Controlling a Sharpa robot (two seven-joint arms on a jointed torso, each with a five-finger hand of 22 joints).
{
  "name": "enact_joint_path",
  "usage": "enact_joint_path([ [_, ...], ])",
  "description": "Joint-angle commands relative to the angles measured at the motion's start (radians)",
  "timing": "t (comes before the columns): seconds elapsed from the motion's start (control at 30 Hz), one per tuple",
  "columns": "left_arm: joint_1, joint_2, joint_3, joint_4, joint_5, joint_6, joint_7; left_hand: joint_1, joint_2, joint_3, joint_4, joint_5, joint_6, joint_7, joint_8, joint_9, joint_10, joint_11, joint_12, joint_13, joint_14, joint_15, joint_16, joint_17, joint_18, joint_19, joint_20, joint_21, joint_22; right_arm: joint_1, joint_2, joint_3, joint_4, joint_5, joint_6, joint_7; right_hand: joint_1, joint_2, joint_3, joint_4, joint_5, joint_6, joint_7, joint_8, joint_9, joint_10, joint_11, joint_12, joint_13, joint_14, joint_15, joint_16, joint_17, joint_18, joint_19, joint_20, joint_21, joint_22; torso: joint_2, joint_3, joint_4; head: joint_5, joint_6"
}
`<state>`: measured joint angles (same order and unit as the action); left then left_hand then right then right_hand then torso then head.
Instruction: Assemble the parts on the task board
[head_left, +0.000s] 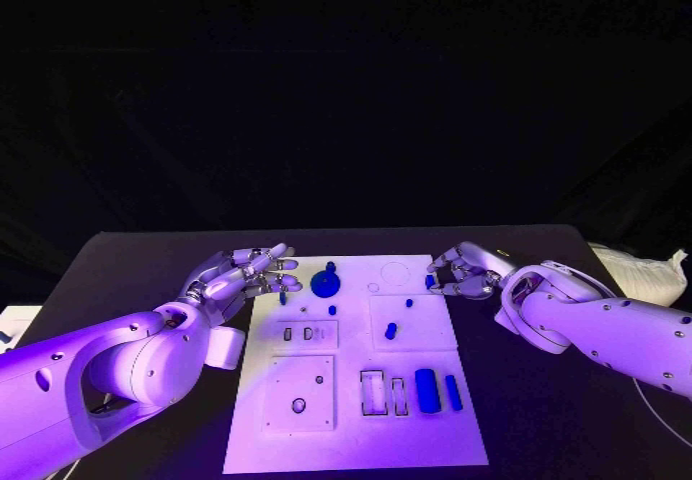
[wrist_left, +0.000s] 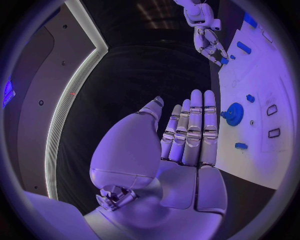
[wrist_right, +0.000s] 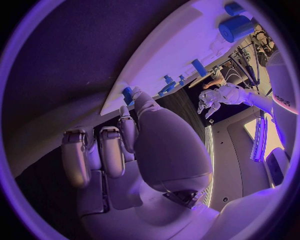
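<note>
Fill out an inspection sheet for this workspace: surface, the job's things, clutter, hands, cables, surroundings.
Surface: black table, with the white task board lying in its middle.
Job's things: a blue gear sits at the far end of the board; small blue parts lie mid-board; two long blue bars lie at the near right beside empty slots.
Clutter: a pale crumpled bag at the table's right edge.
Hands: left hand hovers at the board's far left edge, fingers apart, holding nothing. Right hand is at the far right edge, fingertips at a small blue part, not yet pinching it.
Cables: a thin one under the right arm.
Surroundings: black backdrop.
</note>
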<state>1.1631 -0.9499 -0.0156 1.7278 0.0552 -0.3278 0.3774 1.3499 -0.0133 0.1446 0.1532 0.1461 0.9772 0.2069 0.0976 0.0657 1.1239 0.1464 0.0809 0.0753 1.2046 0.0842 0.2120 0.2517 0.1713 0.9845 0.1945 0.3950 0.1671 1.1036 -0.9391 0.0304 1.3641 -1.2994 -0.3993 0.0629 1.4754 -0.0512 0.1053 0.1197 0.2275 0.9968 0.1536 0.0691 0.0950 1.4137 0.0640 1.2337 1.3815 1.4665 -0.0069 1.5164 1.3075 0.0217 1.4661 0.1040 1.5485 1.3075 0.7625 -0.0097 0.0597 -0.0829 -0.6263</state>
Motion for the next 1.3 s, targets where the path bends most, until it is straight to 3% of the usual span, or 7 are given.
enact_joint_path([
  [0.03, 0.000, 0.002, 0.000, 0.001, 0.000, 0.019, 0.004, 0.006, 0.001, -0.001, -0.004, -0.003, -0.001, 0.009, -0.003, 0.000, -0.001, 0.004, -0.005, 0.001, -0.002, 0.006, -0.004, 0.001, 0.010, 0.005, 0.003, 0.001, -0.001, -0.002, 0.006, 0.000, -0.005, -0.013, 0.023, 0.005, 0.008, 0.005, 0.010, -0.001, -0.007, 0.010, -0.002, 0.003, 0.001, 0.012, -0.003, 0.007, -0.033, 0.084, -0.002, 0.007, 0.174, -0.013, 0.076, 0.001, 0.005, 0.229, 0.000, 0.0002, 0.0001, 0.000, 0.000],
  [0.77, 0.000, 0.005, 0.000, 0.000, 0.000, 0.018, 0.001, 0.004, 0.003, -0.001, -0.003, -0.003, -0.001, 0.009, -0.004, 0.000, -0.001, 0.004, -0.007, 0.002, -0.001, 0.006, -0.005, 0.003, 0.010, 0.005, 0.003, 0.001, -0.002, -0.006, 0.028, 0.000, -0.026, -0.011, 0.043, 0.009, 0.007, 0.022, 0.035, -0.010, -0.022, 0.055, -0.013, 0.010, 0.006, 0.022, -0.011, 0.021, -0.024, 0.086, -0.010, 0.012, 0.183, -0.014, 0.082, -0.006, 0.009, 0.236, 0.000, 0.0010, 0.0000, 0.000, -0.003],
  [1.17, 0.000, 0.004, 0.000, 0.001, 0.000, 0.017, 0.000, 0.004, 0.003, -0.001, -0.003, -0.003, -0.003, 0.009, -0.005, 0.000, -0.002, 0.004, -0.008, 0.002, -0.001, 0.006, -0.005, 0.004, 0.010, 0.005, 0.003, 0.001, -0.002, -0.006, 0.031, 0.000, -0.026, -0.003, 0.020, 0.013, 0.005, 0.044, 0.063, -0.026, -0.024, 0.138, -0.046, 0.041, 0.022, 0.026, -0.038, 0.023, -0.022, 0.087, -0.030, 0.014, 0.188, -0.015, 0.084, -0.022, 0.010, 0.239, 0.000, 0.0015, 0.0002, -0.001, -0.006],
  [1.3, 0.000, 0.003, 0.000, 0.001, 0.000, 0.016, -0.001, 0.004, 0.003, -0.001, -0.003, -0.003, -0.003, 0.009, -0.005, 0.000, -0.002, 0.004, -0.008, 0.002, -0.001, 0.006, -0.005, 0.004, 0.010, 0.005, 0.003, 0.001, -0.002, -0.006, 0.033, 0.002, -0.018, 0.003, -0.032, -0.001, -0.005, 0.049, 0.068, -0.025, -0.020, 0.153, -0.055, 0.048, 0.027, 0.029, -0.045, 0.024, -0.021, 0.088, -0.036, 0.014, 0.189, -0.016, 0.085, -0.028, 0.011, 0.241, 0.000, 0.0008, 0.0002, 0.001, -0.006],
])
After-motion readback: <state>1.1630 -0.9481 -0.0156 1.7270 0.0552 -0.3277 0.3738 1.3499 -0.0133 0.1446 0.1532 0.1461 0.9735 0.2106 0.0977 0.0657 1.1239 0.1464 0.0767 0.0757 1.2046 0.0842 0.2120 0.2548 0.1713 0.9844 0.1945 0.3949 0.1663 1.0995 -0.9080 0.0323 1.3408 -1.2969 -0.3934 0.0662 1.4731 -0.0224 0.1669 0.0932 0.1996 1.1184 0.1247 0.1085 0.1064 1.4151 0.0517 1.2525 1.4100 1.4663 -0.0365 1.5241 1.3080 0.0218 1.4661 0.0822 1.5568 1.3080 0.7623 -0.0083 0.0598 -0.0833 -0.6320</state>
